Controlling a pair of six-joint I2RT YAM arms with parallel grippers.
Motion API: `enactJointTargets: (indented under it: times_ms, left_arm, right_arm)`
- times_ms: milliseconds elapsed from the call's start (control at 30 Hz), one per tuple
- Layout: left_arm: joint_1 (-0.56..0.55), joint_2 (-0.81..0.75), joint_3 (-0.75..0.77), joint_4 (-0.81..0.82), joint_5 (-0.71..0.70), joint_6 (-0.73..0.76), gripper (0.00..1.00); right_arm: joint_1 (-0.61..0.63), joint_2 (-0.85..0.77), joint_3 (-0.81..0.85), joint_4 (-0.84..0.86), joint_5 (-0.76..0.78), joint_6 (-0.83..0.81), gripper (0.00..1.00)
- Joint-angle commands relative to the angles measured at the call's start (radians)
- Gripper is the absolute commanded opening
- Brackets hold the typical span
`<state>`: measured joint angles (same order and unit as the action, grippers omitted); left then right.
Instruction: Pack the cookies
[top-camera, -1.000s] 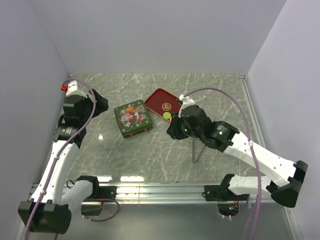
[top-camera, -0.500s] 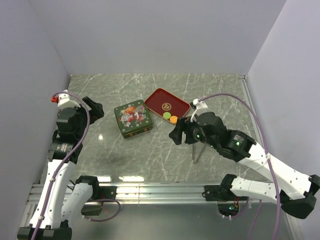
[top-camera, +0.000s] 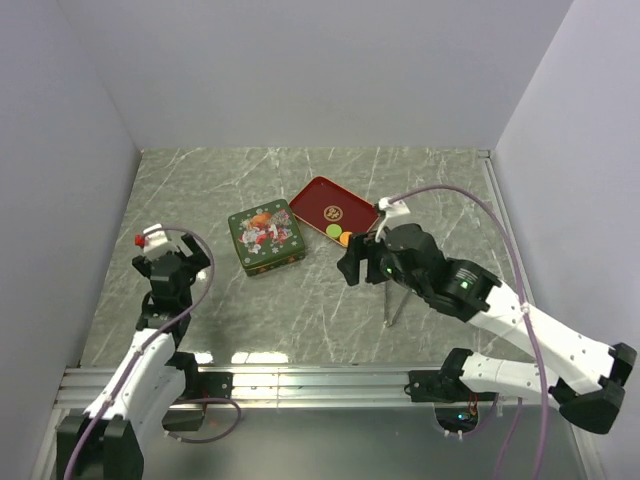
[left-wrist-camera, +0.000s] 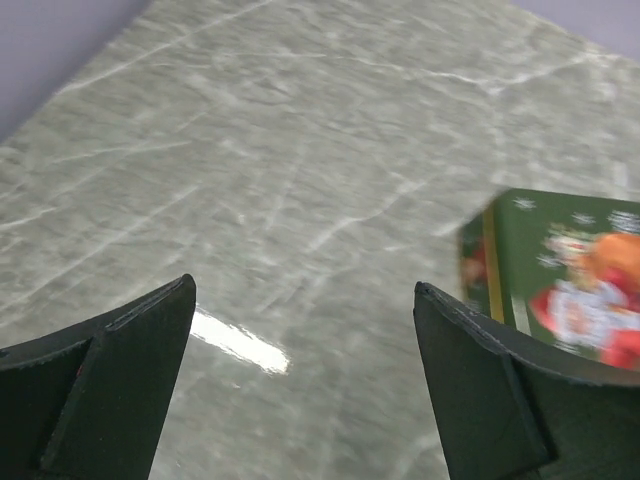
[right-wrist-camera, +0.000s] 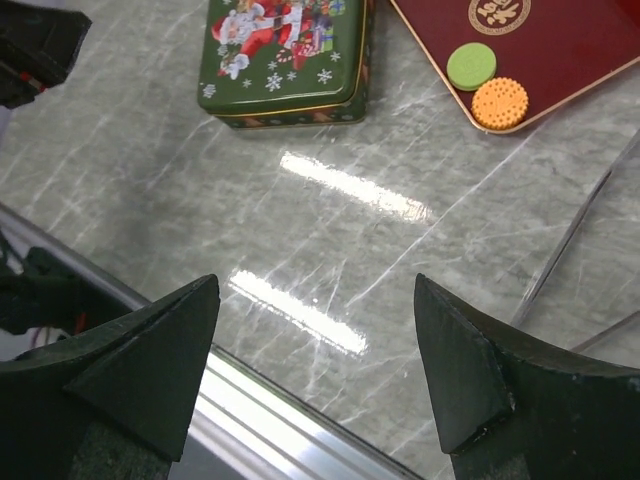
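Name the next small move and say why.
Probably move the left gripper to the tin and open it. The tin looks shut, the green cookie and orange cookie lie on the tray, and the right gripper is open too, holding nothing.

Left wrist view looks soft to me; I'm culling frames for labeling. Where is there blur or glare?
Left wrist: the green tin is smeared; one glare patch on the table. Right wrist: sharp, two bright glare streaks. Top external: sharp, faint reflections near the front edge.
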<state>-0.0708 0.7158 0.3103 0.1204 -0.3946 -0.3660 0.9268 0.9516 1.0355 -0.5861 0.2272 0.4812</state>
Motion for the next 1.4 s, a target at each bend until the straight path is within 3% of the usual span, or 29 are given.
enactJointTargets:
  times_ms: [0, 100, 267, 667, 967, 1200, 1367]
  left_arm:
    - [0.008, 0.078, -0.103, 0.438, -0.121, 0.088, 0.97]
    - [0.009, 0.235, -0.112, 0.563, -0.087, 0.084, 0.98]
    - [0.009, 0.353, -0.093, 0.667, -0.087, 0.1, 0.99]
    - [0.02, 0.626, 0.038, 0.751, -0.021, 0.162, 0.99]
    - [0.028, 0.735, 0.084, 0.822, 0.083, 0.163, 0.99]
    - [0.031, 0.743, 0.089, 0.82, 0.105, 0.174, 0.99]
    - [0.032, 0.732, 0.046, 0.887, 0.2, 0.21, 0.97]
  right_arm:
    - [0.004, 0.056, 0.034, 0.086, 0.04, -0.05, 0.85]
    - [0.004, 0.068, -0.014, 0.204, 0.058, -0.073, 0.87]
    - [0.006, 0.072, -0.07, 0.372, 0.13, -0.153, 0.93]
    - [-0.013, 0.137, -0.08, 0.433, 0.15, -0.332, 0.94]
    - [-0.074, 0.156, -0.074, 0.425, 0.081, -0.279, 0.94]
    - [-0.17, 0.098, -0.124, 0.422, 0.022, -0.247, 0.94]
    - [-0.226, 0.047, -0.173, 0.446, -0.008, -0.25, 0.95]
